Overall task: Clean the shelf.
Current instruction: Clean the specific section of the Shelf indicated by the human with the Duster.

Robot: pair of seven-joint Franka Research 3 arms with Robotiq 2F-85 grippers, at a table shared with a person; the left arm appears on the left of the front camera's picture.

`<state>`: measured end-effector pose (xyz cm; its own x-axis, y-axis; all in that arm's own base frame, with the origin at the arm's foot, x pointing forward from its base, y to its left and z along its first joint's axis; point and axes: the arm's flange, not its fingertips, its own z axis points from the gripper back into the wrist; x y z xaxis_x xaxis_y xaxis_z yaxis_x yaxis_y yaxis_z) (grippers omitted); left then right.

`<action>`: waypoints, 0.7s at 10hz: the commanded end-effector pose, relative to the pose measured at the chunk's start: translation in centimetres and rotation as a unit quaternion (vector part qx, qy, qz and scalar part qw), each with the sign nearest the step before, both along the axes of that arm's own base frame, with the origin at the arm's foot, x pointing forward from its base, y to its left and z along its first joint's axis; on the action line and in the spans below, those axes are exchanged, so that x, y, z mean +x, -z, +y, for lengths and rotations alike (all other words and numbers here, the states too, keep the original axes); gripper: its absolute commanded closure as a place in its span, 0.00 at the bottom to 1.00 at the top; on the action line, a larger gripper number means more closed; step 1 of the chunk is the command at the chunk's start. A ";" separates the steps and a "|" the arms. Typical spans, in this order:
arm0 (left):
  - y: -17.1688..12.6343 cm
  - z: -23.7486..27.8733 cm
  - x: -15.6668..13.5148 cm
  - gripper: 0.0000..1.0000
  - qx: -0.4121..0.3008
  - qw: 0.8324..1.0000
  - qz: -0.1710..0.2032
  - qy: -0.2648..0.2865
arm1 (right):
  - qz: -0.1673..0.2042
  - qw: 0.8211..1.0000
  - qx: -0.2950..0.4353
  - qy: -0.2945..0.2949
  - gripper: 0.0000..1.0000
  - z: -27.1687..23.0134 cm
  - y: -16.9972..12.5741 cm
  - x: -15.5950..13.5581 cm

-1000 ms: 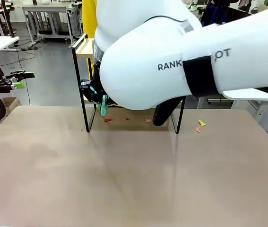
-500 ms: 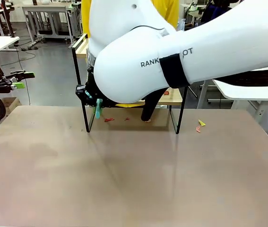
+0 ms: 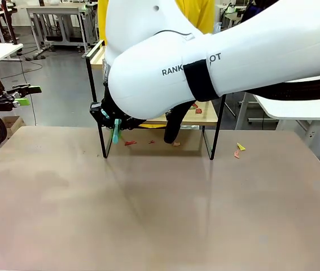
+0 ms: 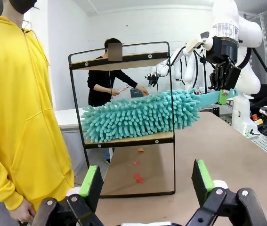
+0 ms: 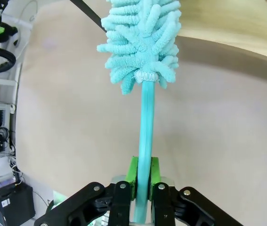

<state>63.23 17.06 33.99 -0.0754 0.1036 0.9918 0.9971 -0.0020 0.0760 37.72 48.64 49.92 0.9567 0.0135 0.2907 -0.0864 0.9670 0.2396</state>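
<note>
Green pads up close first: our left gripper (image 4: 146, 182) sits out past the left edge of the table (image 3: 148, 214) with its two fingers spread wide and nothing between them (totally empty-handed). Across the tan tabletop, our right arm reaches over the middle, and in its wrist view we can see the right gripper (image 5: 142, 172) pinched tight on the thin teal handle of a fluffy teal duster (image 4: 138, 115). From the left wrist camera, the duster head lies along the lower board of the shelf (image 4: 124, 60), tucked between the two wooden boards, with the handle sticking out the side to where the gripper has it. The shelf itself stands upright on the far part of the table, and from the front the big white arm hides a good chunk of it. Some red paper scraps (image 3: 130, 143) lie on the table under it, and a yellow scrap (image 3: 240, 147) sits just right of its right leg. Beyond that, a person (image 4: 15, 117) in a yellow hoodie stands close by the shelf.
</note>
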 end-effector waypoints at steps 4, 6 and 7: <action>-0.3 0.0 -0.2 0.00 0.002 1.000 -0.001 -0.003 | 0.025 0.999 -0.011 0.042 0.87 -5.2 -0.7 1.9; -0.3 0.0 -0.2 0.00 0.002 1.000 -0.001 -0.003 | 0.034 0.997 -0.022 0.067 0.87 -8.6 -0.6 2.9; -0.3 0.0 -0.2 0.00 0.002 1.000 -0.001 -0.003 | 0.041 0.995 -0.023 0.087 0.87 -10.8 -0.2 3.4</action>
<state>63.22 17.07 33.99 -0.0754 0.1036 0.9918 0.9971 -0.0019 0.0760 41.97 40.36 50.49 0.9627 -0.1323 0.2362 0.0856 0.9765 0.1980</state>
